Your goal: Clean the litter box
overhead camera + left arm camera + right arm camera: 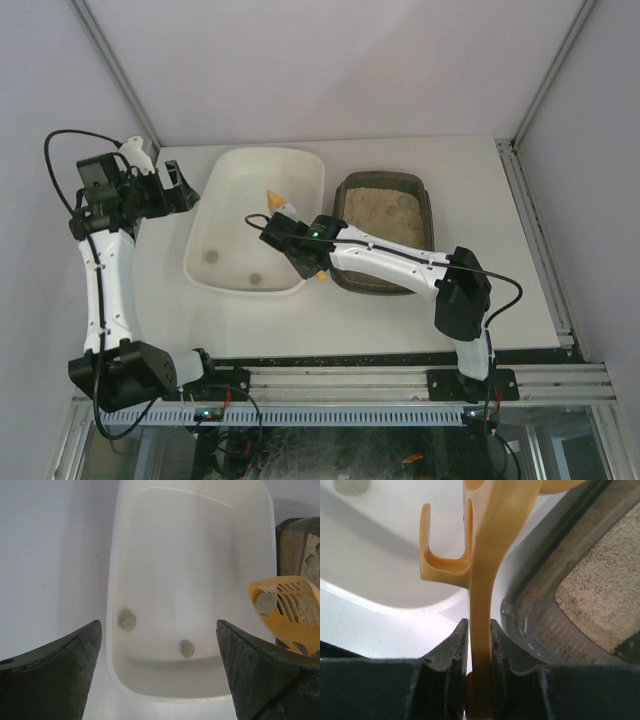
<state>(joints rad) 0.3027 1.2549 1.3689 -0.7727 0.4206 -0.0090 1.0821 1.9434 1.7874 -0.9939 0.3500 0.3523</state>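
Observation:
The dark brown-grey litter box [381,179] with sandy litter sits right of the middle; its rim [540,605] runs close beside my right gripper. My right gripper [300,240] [479,625] is shut on the handle of an orange slotted scoop [482,575]. The scoop's head [290,605] hangs over the right edge of the white tub and carries one grey-green clump [265,602]. My left gripper [180,186] [159,626] is open at the tub's left end, holding nothing.
The white tub [255,154] [112,605] lies left of the litter box and holds two clumps [127,620] [187,649]. More clumps lie on the litter. Walls close in behind and to both sides.

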